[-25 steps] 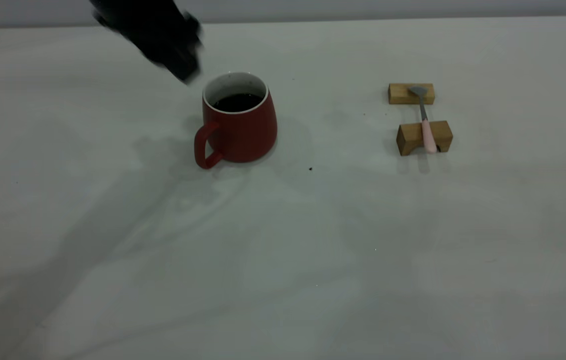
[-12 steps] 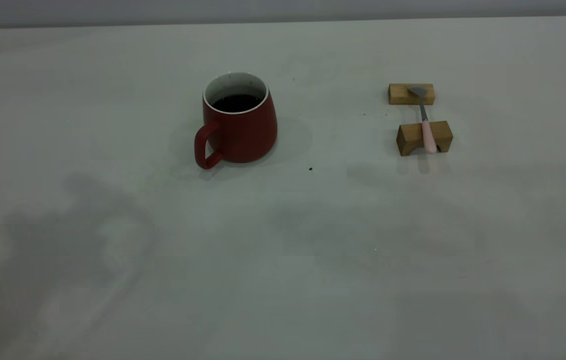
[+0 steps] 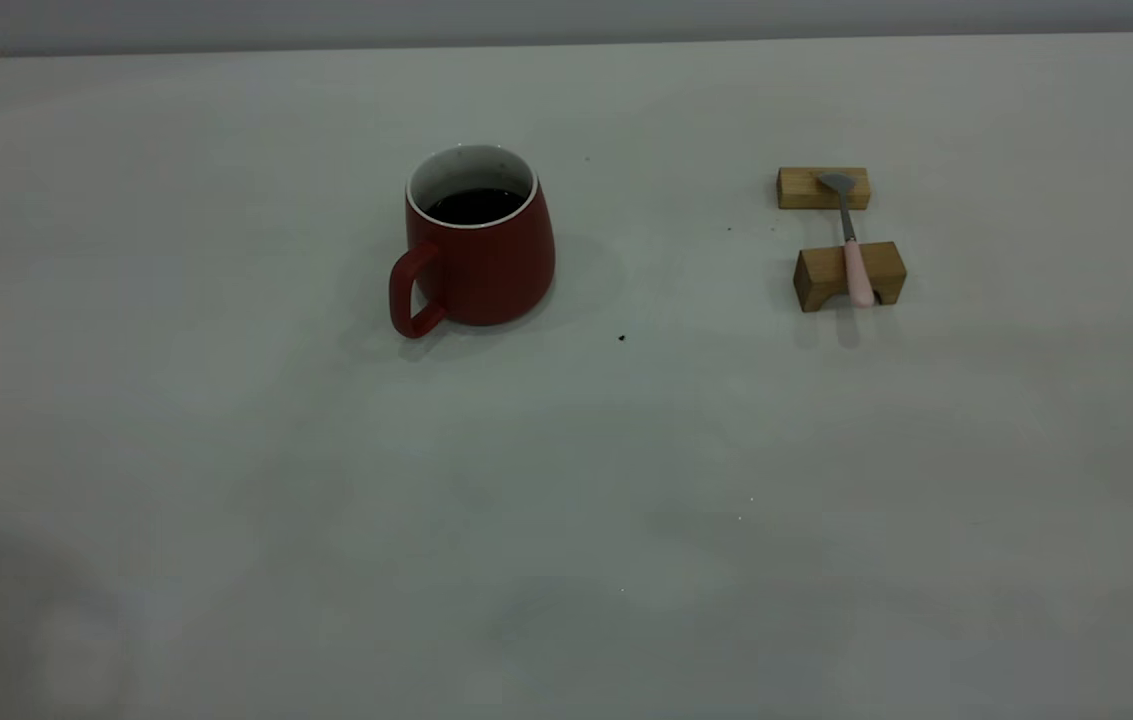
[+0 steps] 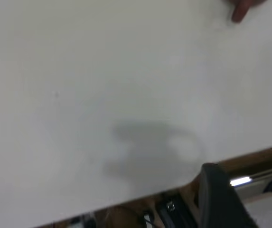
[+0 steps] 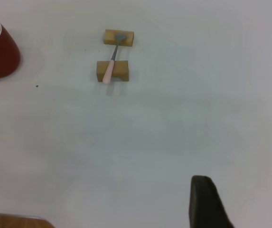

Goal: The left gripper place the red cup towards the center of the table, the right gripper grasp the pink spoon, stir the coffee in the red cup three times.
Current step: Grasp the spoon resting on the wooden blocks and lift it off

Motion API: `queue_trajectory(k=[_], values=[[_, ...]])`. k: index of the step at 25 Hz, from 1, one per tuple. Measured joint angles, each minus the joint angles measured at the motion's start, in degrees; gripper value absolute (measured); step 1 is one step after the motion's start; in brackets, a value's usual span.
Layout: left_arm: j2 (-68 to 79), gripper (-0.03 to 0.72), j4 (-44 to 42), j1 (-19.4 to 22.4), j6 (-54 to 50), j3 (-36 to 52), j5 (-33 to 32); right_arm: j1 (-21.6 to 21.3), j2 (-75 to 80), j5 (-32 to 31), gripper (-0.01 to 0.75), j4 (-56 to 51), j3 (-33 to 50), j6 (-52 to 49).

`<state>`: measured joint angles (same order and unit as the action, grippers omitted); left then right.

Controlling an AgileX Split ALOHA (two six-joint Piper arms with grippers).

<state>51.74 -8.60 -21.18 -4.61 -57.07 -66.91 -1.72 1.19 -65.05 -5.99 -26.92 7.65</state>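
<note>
My left end effector (image 4: 247,180) hangs over the edge of the counter (image 3: 566,500), well away from the cup (image 3: 481,250). Its jaws stand apart with nothing between them. My right end effector (image 5: 244,183) is also spread wide and empty, over bare counter well apart from the spoon (image 3: 851,240). Neither arm shows in the exterior view.

The red cup stands upright towards the middle of the counter. Its handle points to the near left in the exterior view, and dark coffee (image 3: 474,205) sits below the white rim.

To the right of the cup, well apart from it, the spoon lies across two wooden blocks. Its grey bowl rests on the far block (image 3: 801,187). Its pink handle rests on the near block (image 3: 821,275), and the handle's tip sticks out past that block.
</note>
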Motion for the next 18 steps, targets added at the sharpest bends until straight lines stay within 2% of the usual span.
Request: queue_trajectory(k=[2,7,9,12,18], values=[[-6.19,0.363,1.40,2.04,-0.05,6.11,0.00,0.00,0.00,0.00,0.418,0.00,0.00,0.00],[-25.30,0.363,4.22,14.10,-0.18,22.62,0.51,0.00,0.00,0.00,0.418,0.00,0.00,0.00],[-32.01,0.363,4.43,16.72,-0.18,26.81,1.32,0.00,0.00,0.00,0.418,0.00,0.00,0.00],[-40.20,0.363,4.61,18.20,-0.18,28.66,2.10,0.00,0.00,0.00,0.418,0.00,0.00,0.00],[-47.69,0.363,4.26,18.40,-0.20,28.99,2.39,0.00,0.00,0.00,0.418,0.00,0.00,0.00]])
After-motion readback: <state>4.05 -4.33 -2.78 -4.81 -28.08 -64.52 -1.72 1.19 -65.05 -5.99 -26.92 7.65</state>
